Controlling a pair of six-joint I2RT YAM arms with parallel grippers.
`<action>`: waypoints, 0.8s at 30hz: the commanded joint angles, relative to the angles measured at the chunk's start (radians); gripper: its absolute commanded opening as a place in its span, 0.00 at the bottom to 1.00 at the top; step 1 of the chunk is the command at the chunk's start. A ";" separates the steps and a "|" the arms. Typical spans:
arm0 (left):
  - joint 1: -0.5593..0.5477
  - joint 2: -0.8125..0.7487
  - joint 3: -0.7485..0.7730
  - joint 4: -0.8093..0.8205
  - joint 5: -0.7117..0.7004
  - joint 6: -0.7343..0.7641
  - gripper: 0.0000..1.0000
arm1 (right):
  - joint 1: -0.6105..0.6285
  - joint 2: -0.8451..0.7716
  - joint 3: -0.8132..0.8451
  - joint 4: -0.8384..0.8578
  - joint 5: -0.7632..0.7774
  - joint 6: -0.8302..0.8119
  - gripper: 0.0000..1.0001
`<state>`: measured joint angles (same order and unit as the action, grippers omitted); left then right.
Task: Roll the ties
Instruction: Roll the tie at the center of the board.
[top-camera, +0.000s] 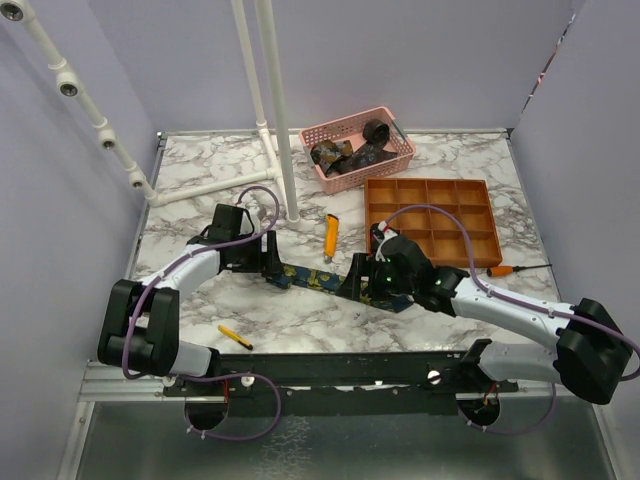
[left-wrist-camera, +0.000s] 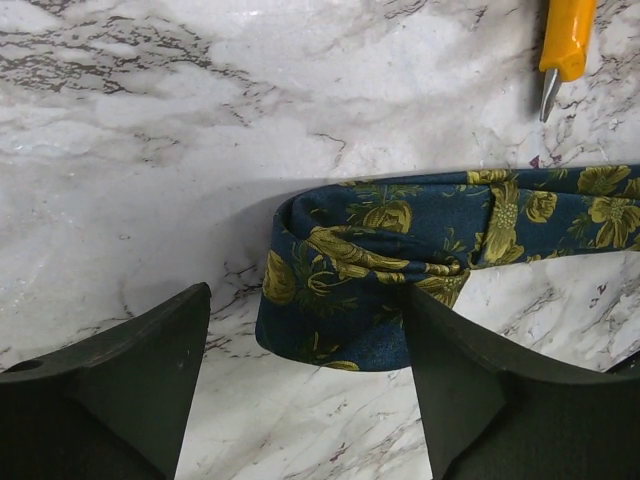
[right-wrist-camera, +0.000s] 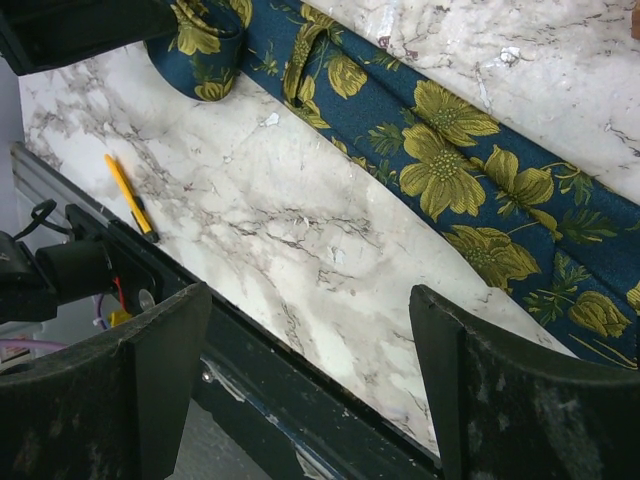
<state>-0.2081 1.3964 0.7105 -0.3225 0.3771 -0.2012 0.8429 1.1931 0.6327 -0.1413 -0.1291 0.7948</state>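
- Top view: a navy tie (top-camera: 318, 282) printed with yellow-green flowers lay flat on the marble table (top-camera: 200, 190), running from 9 o'clock to 4 o'clock across mid-frame. The left gripper (top-camera: 270, 262) stood at its 9 o'clock end, and the right gripper (top-camera: 362, 280) stood over its wider 4 o'clock part.
- Only this view took in the pink basket (top-camera: 340, 183) at 12 o'clock, which held other ties (top-camera: 352, 155), dark with orange-brown print. It alone also showed the orange divided tray (top-camera: 425, 181) at 2 o'clock.
- An orange-yellow utility knife (top-camera: 330, 235) lay just beyond the tie, and a yellow pencil (top-camera: 235, 337) lay at 7 o'clock near the table's front edge.
- Left wrist view: the tie (left-wrist-camera: 340, 270) showed its end folded back on itself in a loose loop.
- The left gripper (left-wrist-camera: 305, 295) had its jaws wide apart with that fold between them, close against the 3 o'clock jaw. Whether the two touched could not be told, and nothing was clamped.
- The knife (left-wrist-camera: 567, 40) poked in at 1 o'clock.
- Right wrist view: the right gripper (right-wrist-camera: 310, 295) hung with its jaws wide apart and empty over bare marble.
- The tie (right-wrist-camera: 450, 170) ran from 11 o'clock to 4 o'clock beyond the jaws, clear of both.
- The pencil (right-wrist-camera: 130, 197) lay at 9 o'clock. The dark left gripper (right-wrist-camera: 80, 25) sat at 11 o'clock beside the folded end.
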 joint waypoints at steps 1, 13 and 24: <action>-0.026 -0.002 -0.013 0.043 -0.007 -0.004 0.79 | 0.003 0.006 -0.013 0.023 -0.021 -0.008 0.84; -0.115 0.008 -0.043 0.086 -0.052 -0.034 0.37 | 0.003 0.022 -0.031 0.033 -0.003 0.013 0.84; -0.163 -0.178 -0.077 0.087 -0.190 -0.230 0.00 | 0.001 0.041 -0.047 -0.065 0.256 0.098 0.78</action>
<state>-0.3565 1.3209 0.6613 -0.2424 0.2874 -0.3088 0.8429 1.2156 0.6033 -0.1467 -0.0437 0.8371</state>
